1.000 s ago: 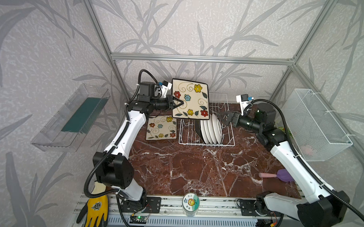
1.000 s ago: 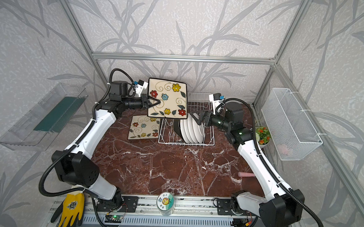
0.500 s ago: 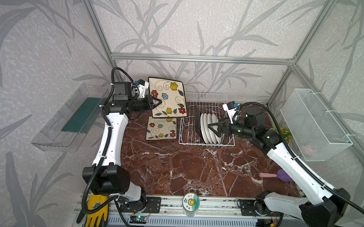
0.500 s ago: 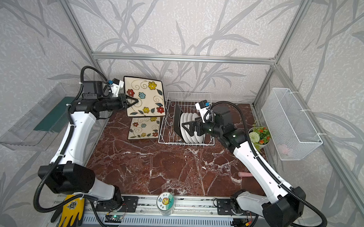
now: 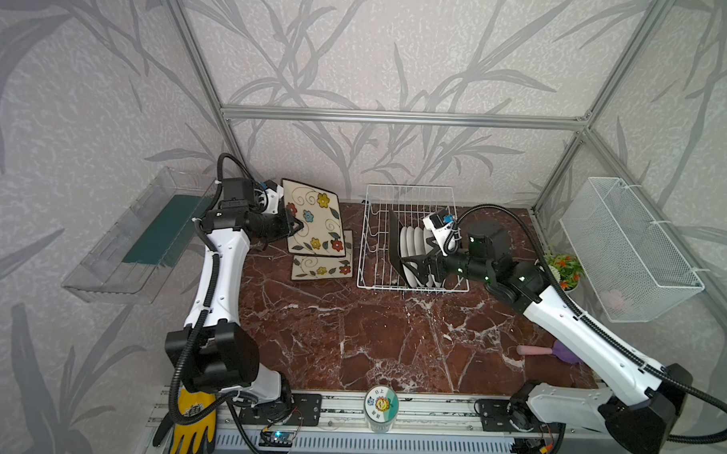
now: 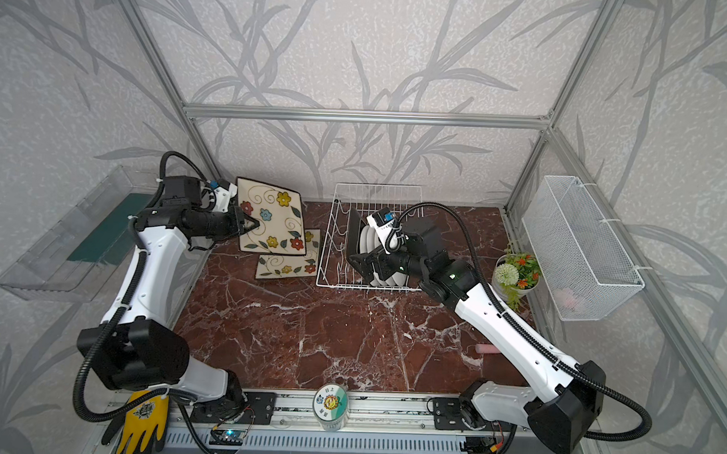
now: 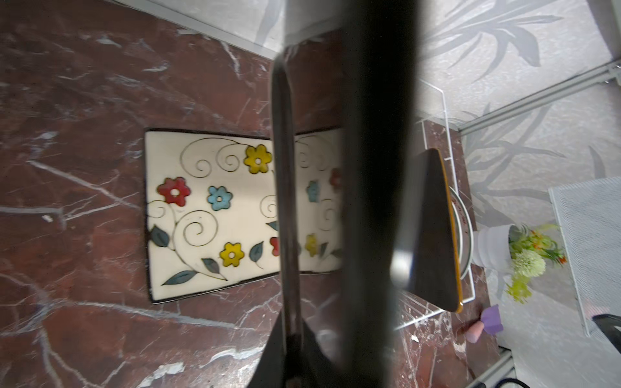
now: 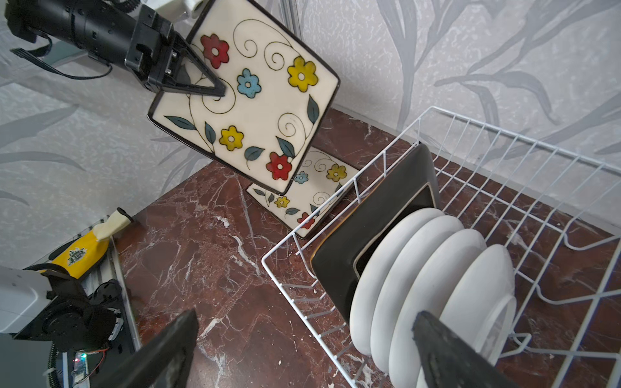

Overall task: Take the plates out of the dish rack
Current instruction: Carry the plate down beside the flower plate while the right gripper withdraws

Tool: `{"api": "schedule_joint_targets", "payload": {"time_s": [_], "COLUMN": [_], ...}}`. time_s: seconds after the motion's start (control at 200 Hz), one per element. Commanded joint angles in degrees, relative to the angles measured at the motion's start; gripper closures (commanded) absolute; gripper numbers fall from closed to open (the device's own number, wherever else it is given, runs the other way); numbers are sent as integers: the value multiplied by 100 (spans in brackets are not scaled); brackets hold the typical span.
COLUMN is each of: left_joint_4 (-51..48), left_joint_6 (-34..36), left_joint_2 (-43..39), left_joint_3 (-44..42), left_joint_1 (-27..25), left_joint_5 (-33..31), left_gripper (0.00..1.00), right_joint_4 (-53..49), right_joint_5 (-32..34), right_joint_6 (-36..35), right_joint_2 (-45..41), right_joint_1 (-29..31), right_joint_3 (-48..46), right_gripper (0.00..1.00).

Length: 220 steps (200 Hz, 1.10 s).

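Rounded-square ceramic plates [image 8: 258, 111]: cream, black-edged; red, blue, yellow flowers, teal leaves, dark swirls.
Round ceramic plates [image 8: 426, 268]: white backs.
Wire dish rack [image 5: 410, 195]: white.
Stone worktop [image 5: 349, 340]: red-brown, white-veined.

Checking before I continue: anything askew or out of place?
Nothing spilled or broken. The cream flower-patterned square plate hangs tilted in the left claw, above its twin lying flat on the red marble table. Plates in the white wire rack stand on edge.

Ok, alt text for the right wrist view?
The left gripper holds a flowered square plate tilted above a matching plate on the table. The dish rack holds a black-backed square plate and four round white plates; the right gripper hangs open near them.
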Motion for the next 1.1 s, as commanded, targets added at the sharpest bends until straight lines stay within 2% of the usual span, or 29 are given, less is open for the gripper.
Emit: {"api": "schedule_joint_targets", "payload": {"time_s": [0.0, 0.19, 0.705, 1.095], "left_joint_4": [445, 298, 267, 528], "left_joint_6": [405, 931, 1217, 1067], "left_joint_2": [-373, -243, 699, 1280], "left_joint_3": [67, -100, 163, 38], "left_joint_1": [56, 133, 164, 231], "left_joint_5": [183, 221, 669, 1149], "left_gripper": [100, 100, 100, 100], "right_joint_4": [-61, -172, -123, -265], "right_joint_5": [188, 272, 324, 438], "right_joint_6": [-116, -198, -126, -302], "right_joint_2": [34, 25, 70, 90], "right_joint_1": [50, 51, 59, 63], "right_joint_3": [181, 249, 243, 296], "right_gripper": [1, 1, 1, 1]}}
